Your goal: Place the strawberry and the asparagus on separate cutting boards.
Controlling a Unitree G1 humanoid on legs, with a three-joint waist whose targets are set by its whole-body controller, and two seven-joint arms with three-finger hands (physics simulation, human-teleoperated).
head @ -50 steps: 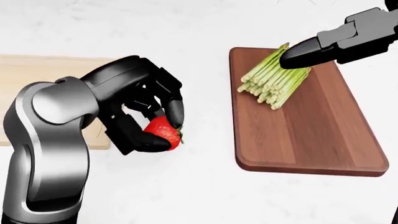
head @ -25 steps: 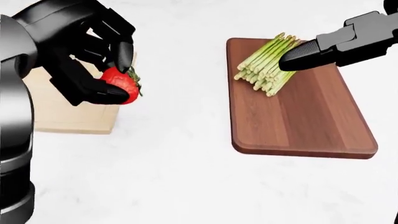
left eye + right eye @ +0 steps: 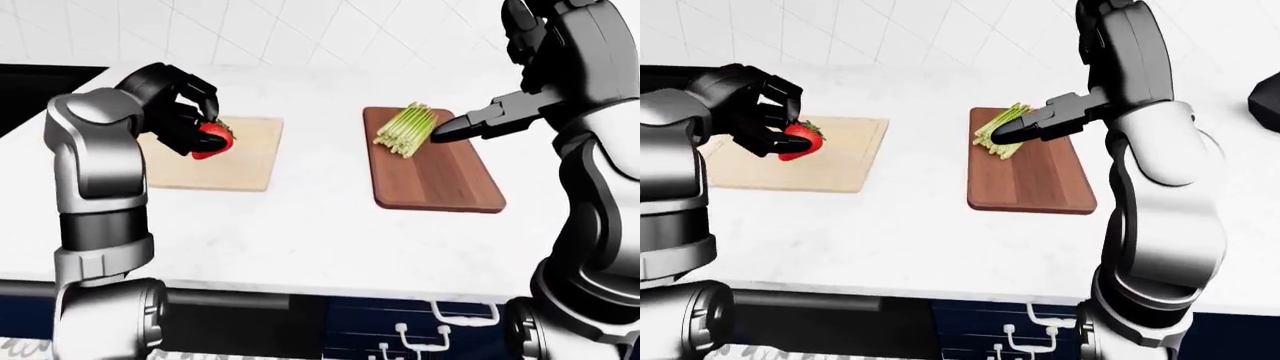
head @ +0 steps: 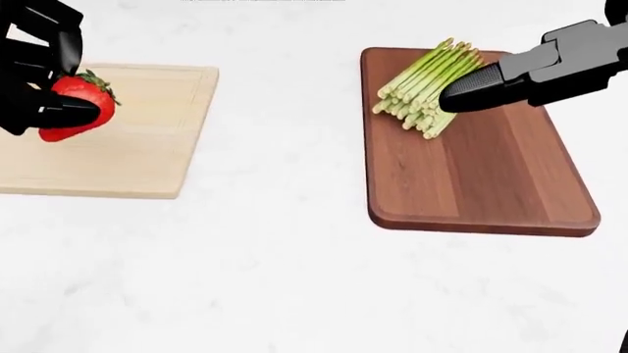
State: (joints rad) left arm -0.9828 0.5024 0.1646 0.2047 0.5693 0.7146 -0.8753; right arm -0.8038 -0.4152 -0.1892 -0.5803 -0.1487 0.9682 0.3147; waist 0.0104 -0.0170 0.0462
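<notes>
Strawberry (image 4: 73, 104) in left robot hand (image 4: 34, 73), above light board (image 4: 147, 132) middle.

no readable text, labels, brands, numbers or signs anywhere

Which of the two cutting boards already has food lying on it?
The dark brown board, on the head view's right: the asparagus lies on it. The pale board is bare, with the strawberry held above it in the left hand.
</notes>
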